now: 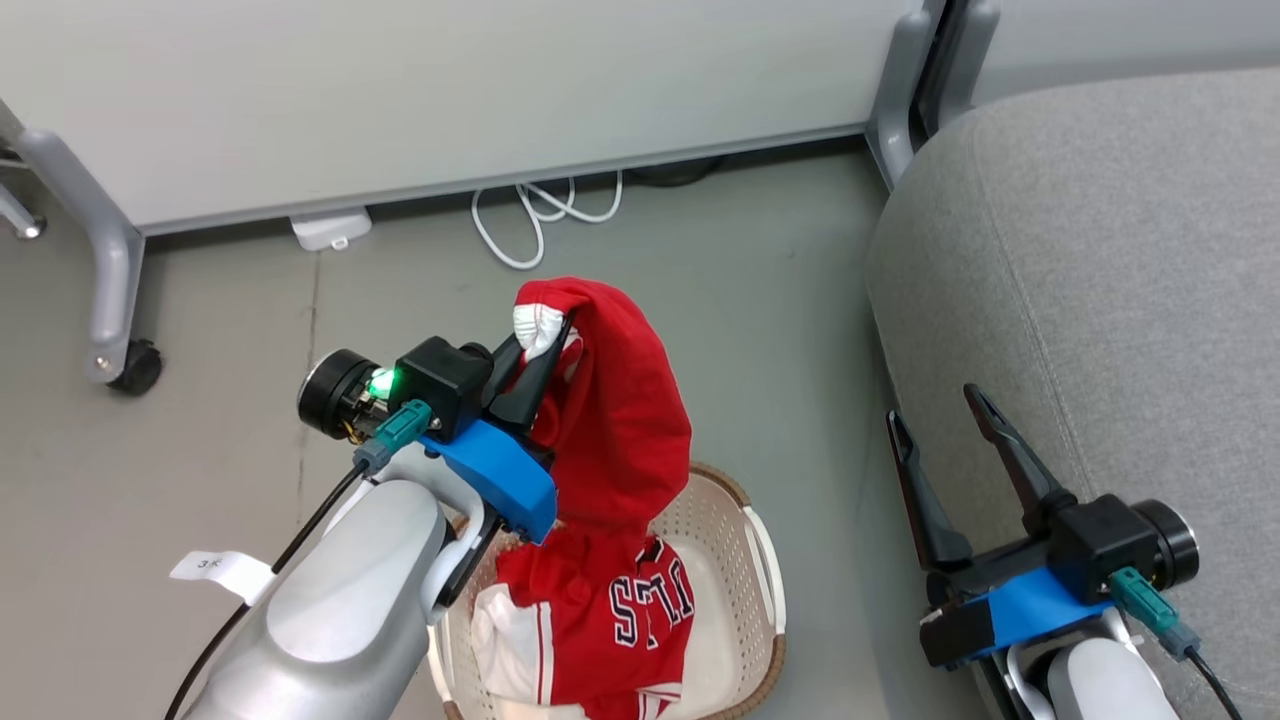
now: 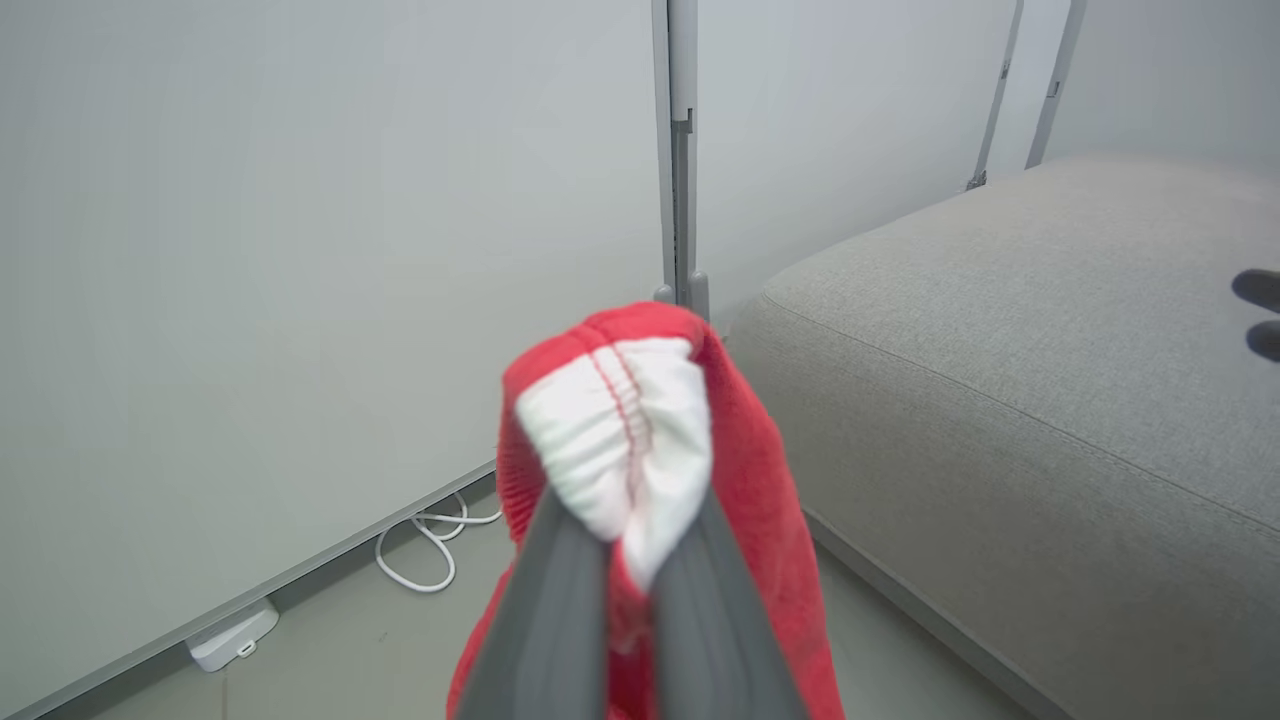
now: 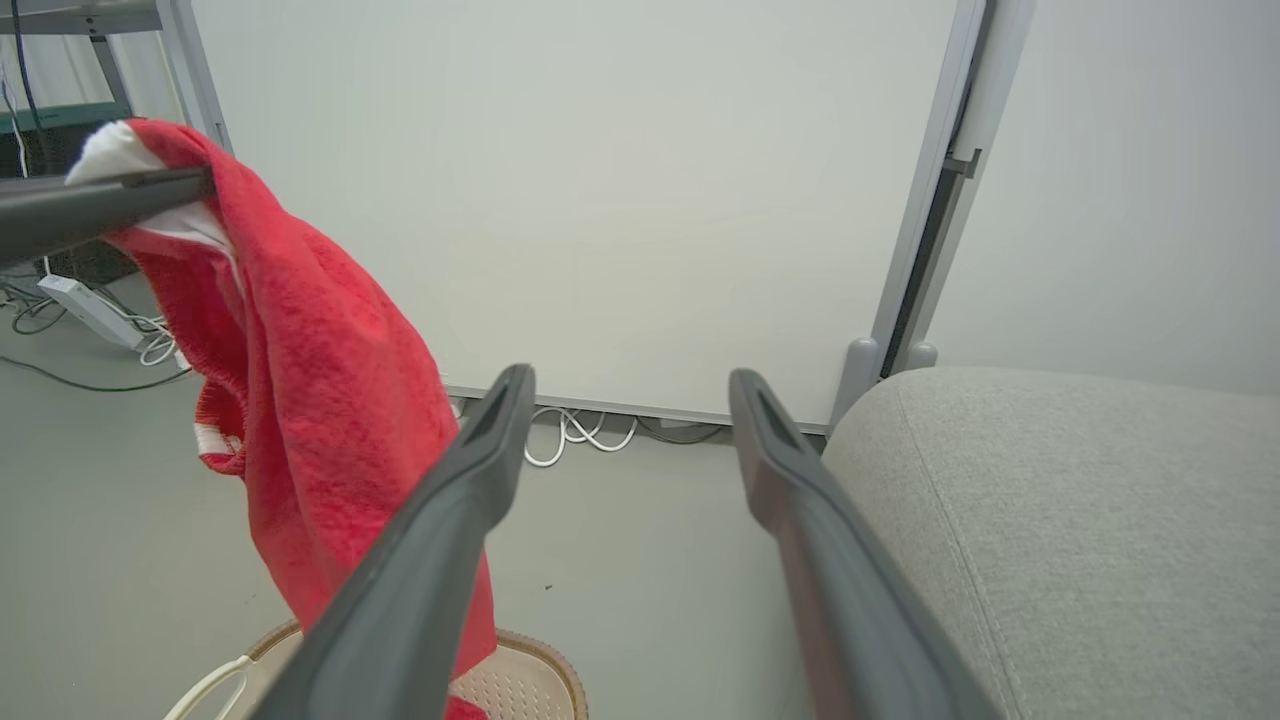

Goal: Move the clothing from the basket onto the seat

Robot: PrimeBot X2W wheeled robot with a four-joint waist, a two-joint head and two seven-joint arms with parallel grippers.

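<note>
Looking down from the head camera, you see the left jaws clamped on the white gathered edge of a red garment (image 1: pixel 625 410), holding it up above the basket (image 1: pixel 768 590), with its lower end reaching down to the lettered jersey (image 1: pixel 645 610) that lies in the basket. Your right jaws stand wide apart and empty, close by the near edge of the seat (image 1: pixel 1100 280). The basket sits on the floor (image 1: pixel 200 450), left of the seat and apart from it.

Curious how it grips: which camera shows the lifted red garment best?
Left wrist view: close up, the left gripper pinches the red garment by its white band. Head view shows it hanging above the basket; right wrist view, its draping side.
</note>
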